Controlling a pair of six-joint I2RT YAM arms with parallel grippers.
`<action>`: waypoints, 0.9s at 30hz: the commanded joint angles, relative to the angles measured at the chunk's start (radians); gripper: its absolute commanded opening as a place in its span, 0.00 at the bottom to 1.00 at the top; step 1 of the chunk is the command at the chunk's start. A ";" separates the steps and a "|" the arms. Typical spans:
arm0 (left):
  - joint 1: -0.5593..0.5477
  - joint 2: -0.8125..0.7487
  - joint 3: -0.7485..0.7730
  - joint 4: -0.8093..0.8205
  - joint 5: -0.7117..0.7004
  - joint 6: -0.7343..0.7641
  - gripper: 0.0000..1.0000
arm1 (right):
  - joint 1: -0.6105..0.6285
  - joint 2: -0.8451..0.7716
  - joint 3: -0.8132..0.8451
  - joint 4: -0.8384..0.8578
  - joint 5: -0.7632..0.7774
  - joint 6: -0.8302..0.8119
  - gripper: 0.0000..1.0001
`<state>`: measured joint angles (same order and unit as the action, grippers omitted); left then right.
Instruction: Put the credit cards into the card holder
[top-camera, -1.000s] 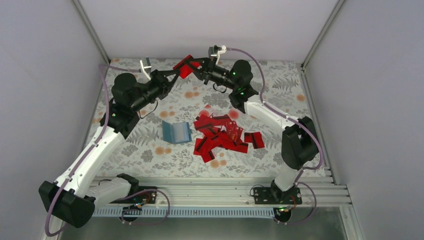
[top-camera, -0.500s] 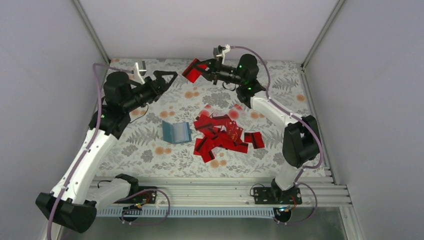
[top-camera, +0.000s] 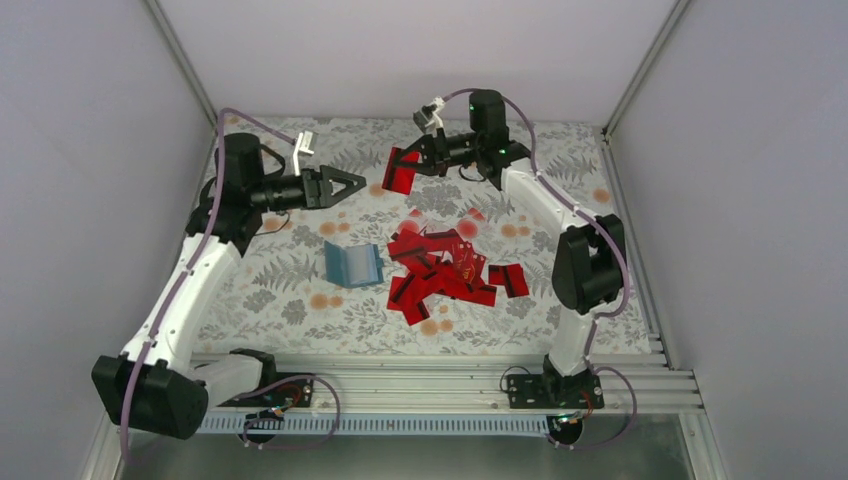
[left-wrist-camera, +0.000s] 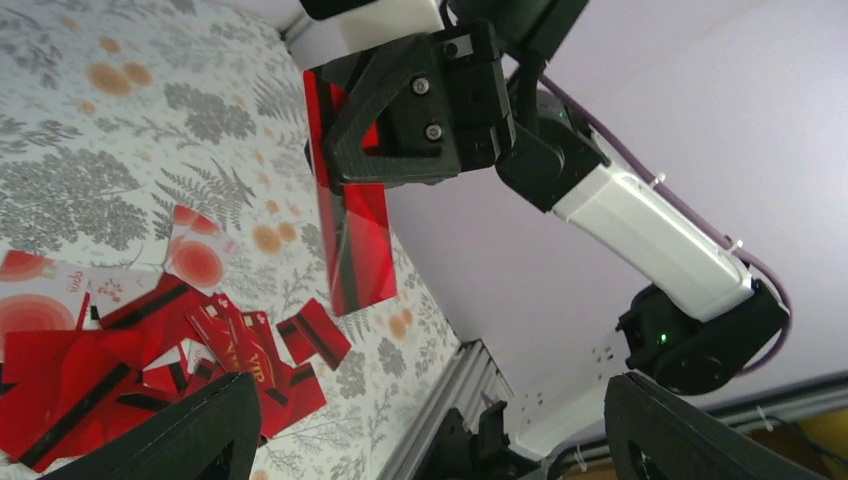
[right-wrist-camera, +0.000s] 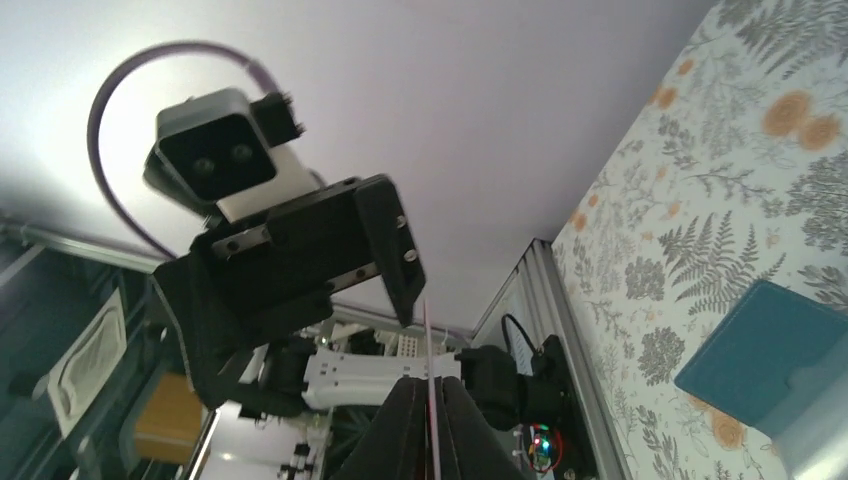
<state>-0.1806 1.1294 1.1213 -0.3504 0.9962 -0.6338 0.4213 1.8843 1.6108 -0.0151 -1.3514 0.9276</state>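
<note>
Overhead, the table (top-camera: 539, 303) carries a matte cloth printed with grey ferns and orange blooms. Both arms reach toward its far side, raised above it. Near the centre lies the pile of cards (top-camera: 445, 270): thin, flat, glossy red rectangles, each with a black stripe, overlapping at all angles. Just beside the pile, on its left, sits the holder (top-camera: 352, 264), a small teal folder lying open with ribbed slots inside. One card (top-camera: 398, 178) hangs in the air over the far side, pinched at its upper end by the right gripper (top-camera: 412, 163), whose jaws are clenched on it, with the free end pointing down. The left gripper (top-camera: 352, 187) faces it, jaws spread and holding nothing. Such a card is probably light, stiff and slick. A pinch across one short end, leaving most of the length free, would suit feeding it into a slot.
</note>
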 joint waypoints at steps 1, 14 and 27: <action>0.000 0.041 0.013 0.040 0.111 0.063 0.85 | 0.017 0.013 0.097 -0.176 -0.128 -0.180 0.04; -0.087 0.170 0.030 0.119 0.134 0.051 0.66 | 0.077 0.032 0.125 -0.231 -0.141 -0.232 0.04; -0.120 0.231 0.078 0.116 0.110 0.067 0.41 | 0.085 0.044 0.122 -0.260 -0.146 -0.255 0.04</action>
<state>-0.2996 1.3518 1.1450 -0.2382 1.1034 -0.5938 0.4973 1.9083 1.7081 -0.2497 -1.4712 0.6910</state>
